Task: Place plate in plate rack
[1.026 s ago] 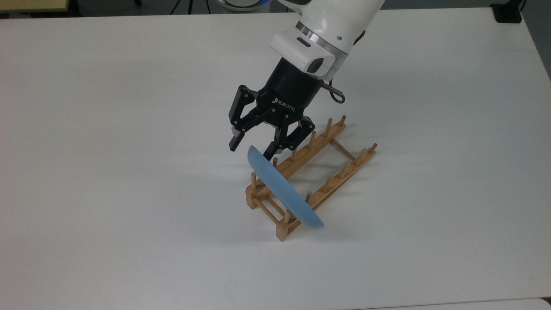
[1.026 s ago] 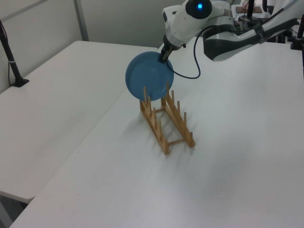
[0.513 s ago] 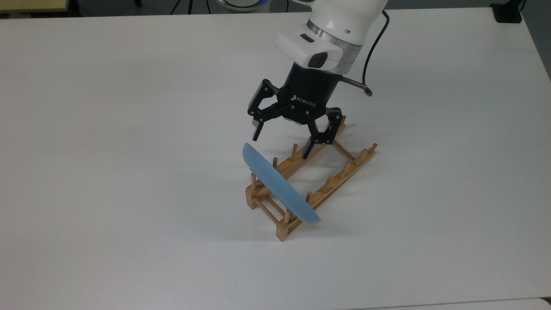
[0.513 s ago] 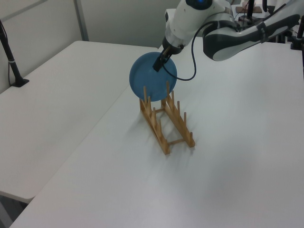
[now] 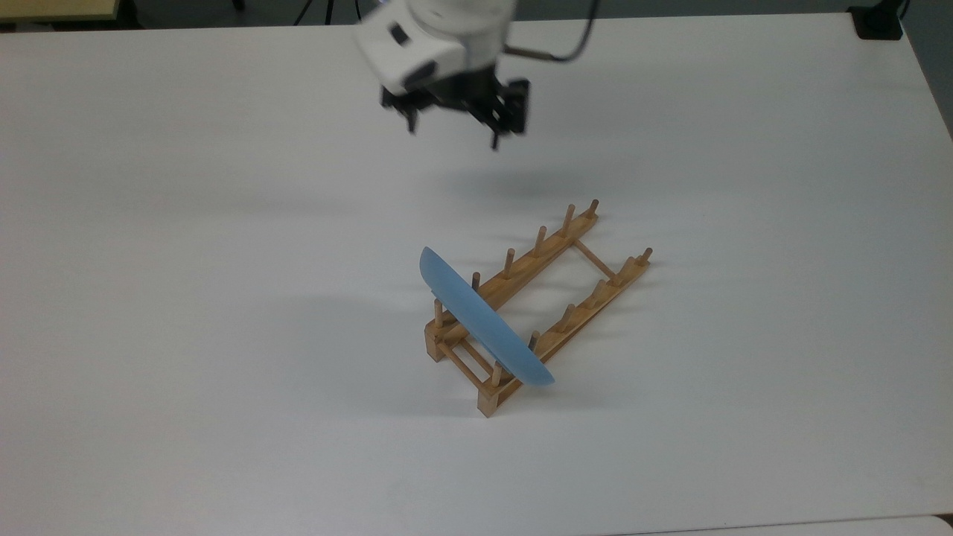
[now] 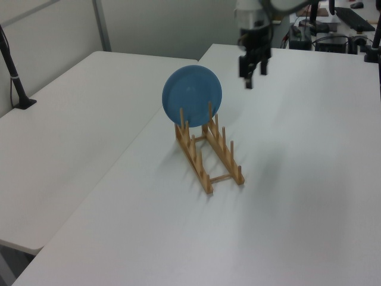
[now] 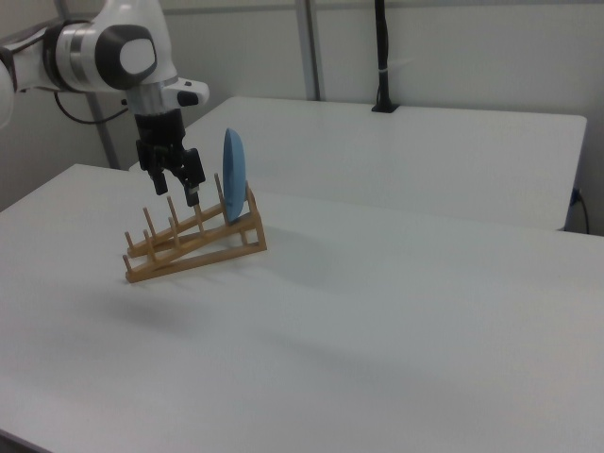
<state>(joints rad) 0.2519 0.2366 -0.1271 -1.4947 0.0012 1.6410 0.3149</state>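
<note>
One plate seen edge-on in the top view, standing upright in the end slot of the plate rack nearest the camera, with the gripper raised well clear over bare white table, spread wide and holding nothing, having been just above the rack half a second earlier. In the left view, plate face-on at the rack's far end, gripper aloft beyond it. In the right view, gripper beside the plate, apart from it.
</note>
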